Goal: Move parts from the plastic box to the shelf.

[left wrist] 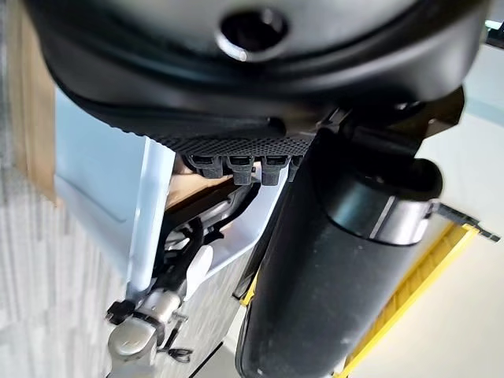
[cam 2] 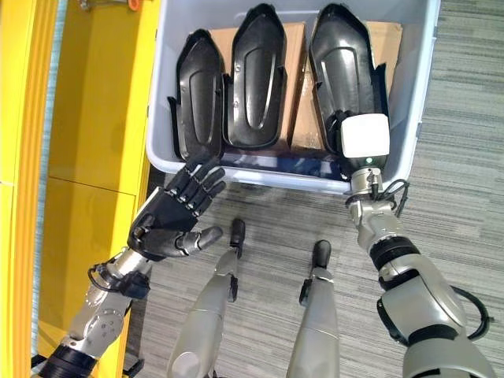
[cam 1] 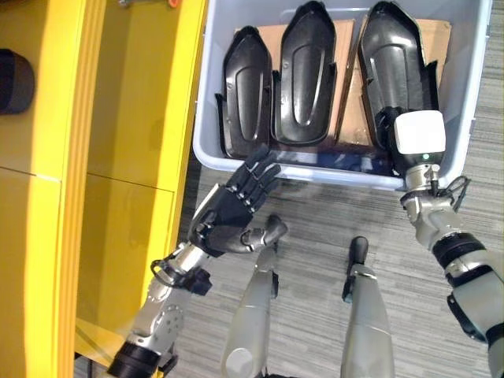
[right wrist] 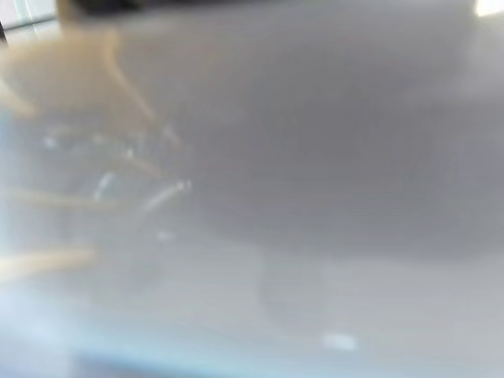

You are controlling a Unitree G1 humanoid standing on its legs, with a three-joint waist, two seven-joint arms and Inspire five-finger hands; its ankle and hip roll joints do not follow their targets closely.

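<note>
Grey striped floor runs between the yellow shelf and the plastic box, which holds three black parts standing side by side. From the left eye, the left hand hovers spread just outside the box's near rim, close to the shelf edge — a wide swing could clip it. From the right eye, the right hand reaches over the rim onto the rightmost part; whether its fingers grip, I cannot tell. Lifted askew, that part may catch the box wall or the middle part. The left wrist view shows straight fingers facing the box. The right wrist view is a blur.
</note>
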